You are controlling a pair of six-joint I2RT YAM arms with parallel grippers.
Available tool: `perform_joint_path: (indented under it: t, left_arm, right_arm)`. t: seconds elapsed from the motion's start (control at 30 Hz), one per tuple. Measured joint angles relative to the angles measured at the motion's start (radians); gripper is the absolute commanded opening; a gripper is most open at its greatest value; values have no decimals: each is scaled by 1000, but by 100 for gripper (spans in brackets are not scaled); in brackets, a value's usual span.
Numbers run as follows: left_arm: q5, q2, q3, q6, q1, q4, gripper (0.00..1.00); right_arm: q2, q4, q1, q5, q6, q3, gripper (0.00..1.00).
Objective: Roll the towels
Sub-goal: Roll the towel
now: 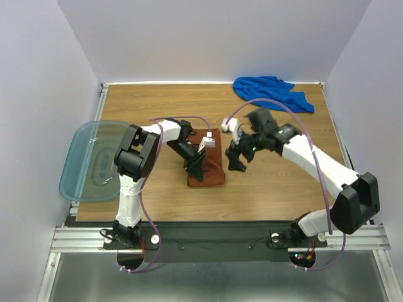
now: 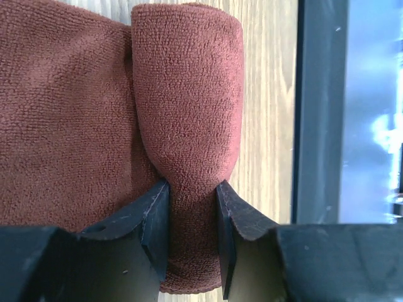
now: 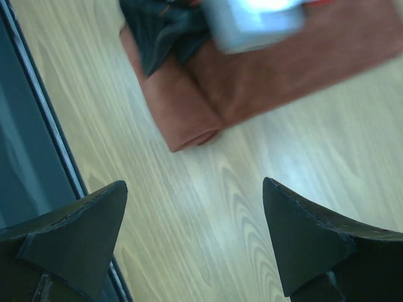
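The rust-brown towel lies folded at the table's middle, its near edge rolled into a short tube. My left gripper is shut on that rolled end, jaws pinching it. The right wrist view shows the same towel with the roll at its near end. My right gripper is open and empty, hovering just right of the brown towel. The royal blue towel lies crumpled at the back right.
A translucent teal plastic bin overhangs the table's left edge. The dark table edge runs close beside the roll. White walls enclose the back and sides.
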Motion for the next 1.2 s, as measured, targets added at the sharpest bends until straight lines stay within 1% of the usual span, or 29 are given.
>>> perform_joint_path:
  t: [0.17,0.27,0.33,0.5,0.6,0.63,0.67,0.7,0.8,0.83,0.9,0.93,0.97,1.0,1.03,1.1,1.13,1.2]
  left_arm:
    - [23,53,48,-3,8,-73,29]
    - [34,77,67,-13,12,-103,30]
    - [37,87,74,-19,12,-114,30]
    - [50,108,84,-26,19,-144,31]
    - [57,117,90,-28,25,-155,31]
    - [56,118,91,-28,27,-156,31]
    - [55,118,91,-28,28,-158,32]
    - [53,118,92,-28,29,-160,34]
    - [48,118,94,-27,31,-163,41]
    - [48,117,94,-27,31,-162,48]
    - [39,113,94,-26,35,-159,54]
    - [33,108,94,-24,37,-158,59]
    - [24,100,93,-23,38,-157,61]
    - [16,90,92,-23,39,-157,67]
    - [2,77,90,-22,41,-153,68]
    - [-26,51,90,-18,52,-149,70]
    - [-42,41,90,-17,62,-143,71]
    - [-70,23,95,-13,94,-134,72]
  right_arm:
    - [19,85,209,196,-56,-95,92]
    - [66,185,342,331,-91,-138,90]
    - [120,250,420,392,-112,-163,89]
    - [213,414,511,517,-158,-245,87]
    - [239,509,531,588,-192,-296,77]
    - [246,546,536,611,-203,-308,64]
    - [248,565,537,623,-208,-311,56]
    - [252,593,537,638,-216,-316,44]
    - [263,626,537,655,-220,-321,31]
    - [261,636,537,656,-218,-326,26]
    - [259,636,537,653,-215,-327,25]
    - [257,634,537,645,-207,-327,24]
    - [255,629,536,634,-199,-327,24]
    - [253,620,533,612,-188,-326,21]
    - [251,615,529,599,-180,-325,20]
    - [249,590,510,554,-161,-313,14]
    - [249,578,495,526,-146,-306,7]
    - [249,560,473,476,-124,-295,5]
